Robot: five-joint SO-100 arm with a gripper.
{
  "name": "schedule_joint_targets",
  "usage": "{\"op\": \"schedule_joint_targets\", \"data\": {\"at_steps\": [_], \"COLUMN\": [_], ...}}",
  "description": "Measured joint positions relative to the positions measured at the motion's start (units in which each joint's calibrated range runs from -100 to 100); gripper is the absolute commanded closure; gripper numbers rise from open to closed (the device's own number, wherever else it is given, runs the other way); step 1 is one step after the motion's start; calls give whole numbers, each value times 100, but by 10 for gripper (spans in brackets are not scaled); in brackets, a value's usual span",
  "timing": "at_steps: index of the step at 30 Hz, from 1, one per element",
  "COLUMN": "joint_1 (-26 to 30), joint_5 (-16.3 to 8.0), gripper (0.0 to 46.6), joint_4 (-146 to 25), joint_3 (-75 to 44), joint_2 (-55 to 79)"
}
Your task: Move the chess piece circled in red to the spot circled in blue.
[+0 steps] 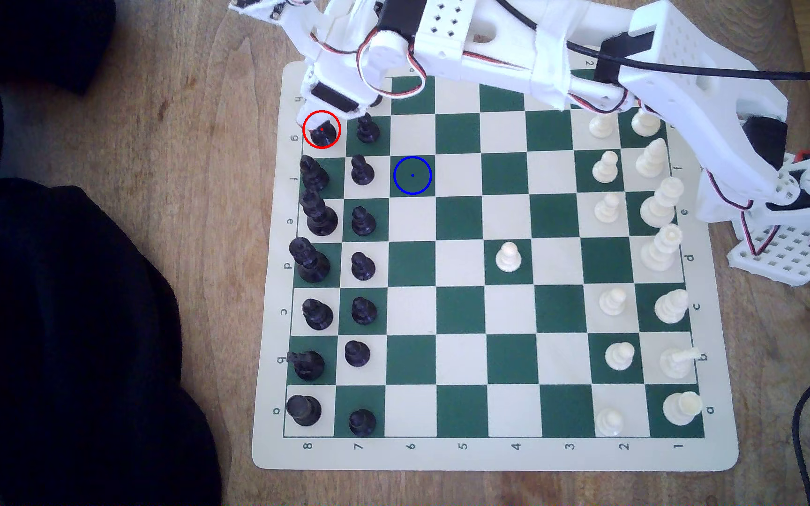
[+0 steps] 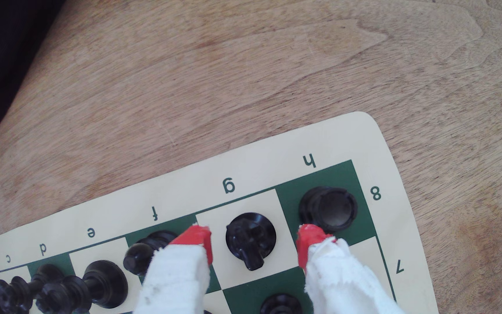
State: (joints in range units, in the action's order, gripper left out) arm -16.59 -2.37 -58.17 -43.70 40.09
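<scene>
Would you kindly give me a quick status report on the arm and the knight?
Gripper open, red fingertips straddling the black knight on g8, not yet closed. Blue-ringed spot bare. Rook and bishop close beside the fingertips.

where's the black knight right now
The black knight stands on the cream g8 square, between the open gripper fingertips, beside the rook on h8.

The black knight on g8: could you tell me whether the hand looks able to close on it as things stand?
Probably yes. The open hand straddles the black knight, one red fingertip on either side. The rook and bishop sit close beside the fingertips.
</scene>
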Motion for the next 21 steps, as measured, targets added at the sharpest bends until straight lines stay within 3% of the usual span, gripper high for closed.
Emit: {"op": "schedule_joint_targets", "data": {"at_steps": [21], "joint_1": [44], "joint_5": [-73], "gripper": [328], "joint_4": [215], "joint_3": [0], "joint_2": [427]}}
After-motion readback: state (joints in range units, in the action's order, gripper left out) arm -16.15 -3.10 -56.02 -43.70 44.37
